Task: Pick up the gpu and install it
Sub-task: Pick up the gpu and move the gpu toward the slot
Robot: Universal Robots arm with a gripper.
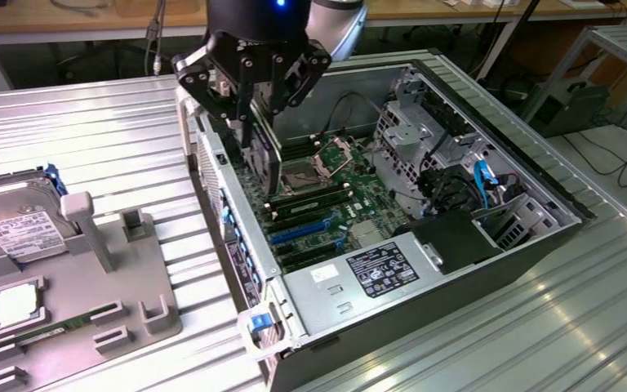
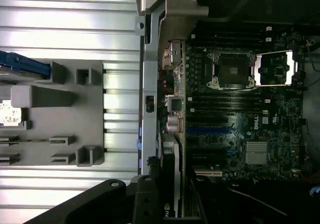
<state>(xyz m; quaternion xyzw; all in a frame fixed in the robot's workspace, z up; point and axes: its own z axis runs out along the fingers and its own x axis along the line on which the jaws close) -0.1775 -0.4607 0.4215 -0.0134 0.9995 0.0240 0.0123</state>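
Note:
The gpu (image 1: 261, 151) is a thin dark card with a silver edge, hanging upright from my gripper (image 1: 255, 122), which is shut on it. It hovers inside the open computer case (image 1: 542, 196), above the motherboard (image 1: 341, 192) and close to the case's rear wall. In the wrist view the gpu (image 2: 172, 166) shows edge-on between the dark fingers (image 2: 145, 196), beside the rear panel (image 2: 150, 83). It lies roughly crosswise to the expansion slots.
A grey fixture (image 1: 95, 286) at the exterior view's left holds a silver hard drive (image 1: 14, 220), a processor (image 1: 14, 306) and a green memory stick (image 1: 46, 333). Inside the case are the open processor socket (image 1: 297, 167), drive cage (image 1: 417, 139), cables (image 1: 482, 175) and power supply (image 1: 384, 269).

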